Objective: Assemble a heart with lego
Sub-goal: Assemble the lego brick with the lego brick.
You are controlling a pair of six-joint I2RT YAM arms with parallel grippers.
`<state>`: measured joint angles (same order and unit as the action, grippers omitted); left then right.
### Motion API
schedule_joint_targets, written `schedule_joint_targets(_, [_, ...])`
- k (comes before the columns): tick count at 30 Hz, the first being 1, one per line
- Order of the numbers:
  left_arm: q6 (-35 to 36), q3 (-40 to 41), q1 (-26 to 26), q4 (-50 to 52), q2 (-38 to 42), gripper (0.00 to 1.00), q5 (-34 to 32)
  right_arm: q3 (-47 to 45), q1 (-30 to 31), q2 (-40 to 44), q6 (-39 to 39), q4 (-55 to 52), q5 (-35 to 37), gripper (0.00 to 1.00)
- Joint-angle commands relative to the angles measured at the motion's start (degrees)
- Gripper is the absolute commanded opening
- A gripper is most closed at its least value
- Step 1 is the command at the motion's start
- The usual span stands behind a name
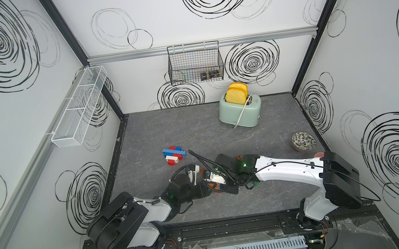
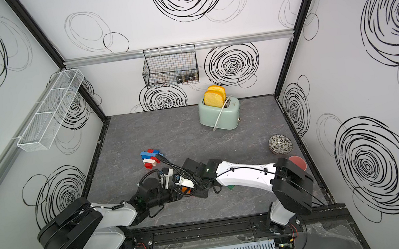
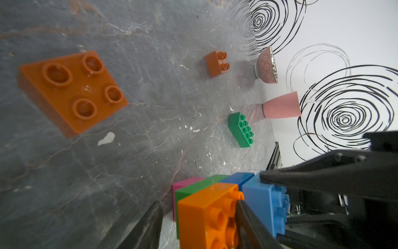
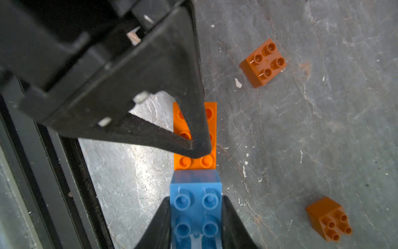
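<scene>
Two claws: right claw [image 4: 196, 199] pinches blue brick [image 4: 195, 217]; left claw [image 3: 197, 203] straddles orange brick [image 3: 206, 217], grip unclear; press squarely.

The dark grey marbled counter [image 1: 167, 129] carries a mint-green metal toaster [image 1: 240, 112], a patterned ceramic bowl [image 1: 303, 140], a pink cup [image 3: 282, 105], a blue-red-white plastic brick cluster [image 1: 174, 156], two brown square bricks [image 4: 263, 63], a green oblong brick [image 3: 241, 130] and an orange-blue-green-pink brick stack [image 3: 204, 207].

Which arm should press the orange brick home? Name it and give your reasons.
Left, probably. The left gripper has its tips right over the orange brick, while the right gripper is shut on the adjoining blue brick, steadying it.
</scene>
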<state>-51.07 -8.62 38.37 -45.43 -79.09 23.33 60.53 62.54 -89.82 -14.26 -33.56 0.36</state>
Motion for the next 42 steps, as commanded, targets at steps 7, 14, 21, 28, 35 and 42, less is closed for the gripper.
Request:
schedule_joint_targets(7, [-0.2,1.4,0.2,1.6,-0.9,0.58,-0.7,-1.7,-1.5,-5.6,-0.7,-6.7,-4.3,0.29])
schedule_joint_targets(14, [0.0,1.1,0.2,1.7,-1.2,0.58,-0.3,-3.3,-1.7,-8.7,-0.8,-5.4,-3.2,0.29])
schedule_joint_targets(21, [0.1,0.9,0.2,2.4,-0.9,0.58,-0.4,-3.7,-0.6,-5.7,-0.7,-4.5,1.7,0.29])
schedule_joint_targets(28, [0.0,0.9,0.2,1.8,-1.8,0.58,-0.5,-4.2,1.7,-1.3,-0.7,-4.0,4.6,0.29])
schedule_joint_targets(35, [-0.1,1.0,0.3,1.6,-2.0,0.58,-0.5,-4.0,1.5,-0.6,-0.2,-5.0,2.4,0.29])
schedule_joint_targets(42, [-0.1,1.1,0.3,1.4,-2.1,0.58,-0.5,-3.6,-0.4,-1.4,0.6,-5.1,0.2,0.29])
